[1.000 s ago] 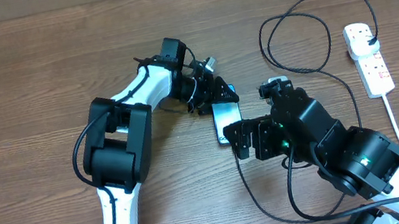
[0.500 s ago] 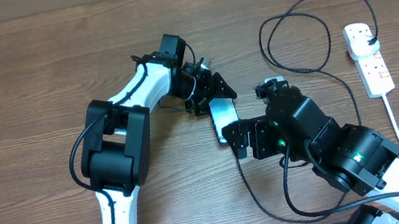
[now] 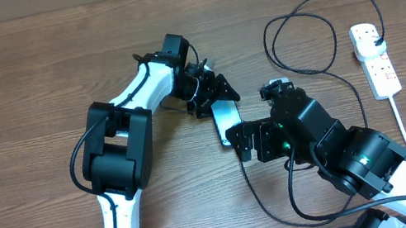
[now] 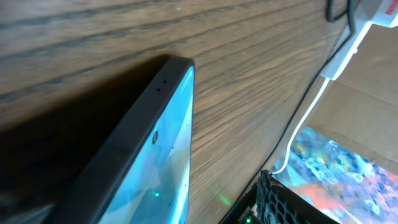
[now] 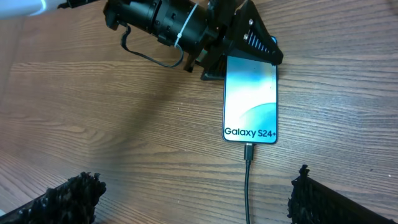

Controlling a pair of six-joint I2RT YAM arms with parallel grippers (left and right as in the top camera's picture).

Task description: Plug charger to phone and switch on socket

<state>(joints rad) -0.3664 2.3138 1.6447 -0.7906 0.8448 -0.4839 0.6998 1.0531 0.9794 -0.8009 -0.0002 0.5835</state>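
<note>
The phone (image 3: 226,116) lies flat on the wooden table, its cyan screen (image 5: 250,93) facing up. The charger (image 3: 313,23) is a thin black cable, and its small plug tip (image 5: 248,150) sits in the phone's near end. Its black plug (image 3: 375,37) is in the white socket (image 3: 374,58) at the far right. My left gripper (image 5: 245,53) straddles the phone's far end; whether it squeezes is unclear. My right gripper (image 5: 196,198) stands wide open just short of the phone's near end, the cable (image 5: 247,186) running well below its fingers untouched.
The charger's slack makes a large loop (image 3: 299,38) between the phone and the socket, then curls under my right arm (image 3: 353,159). The socket's thick white cord (image 3: 403,125) runs toward the front right edge. The left arm's body (image 3: 115,159) stands left of the phone.
The left gripper and the phone's far end have shifted slightly left. The right arm has edged a little left and stays wide open.
</note>
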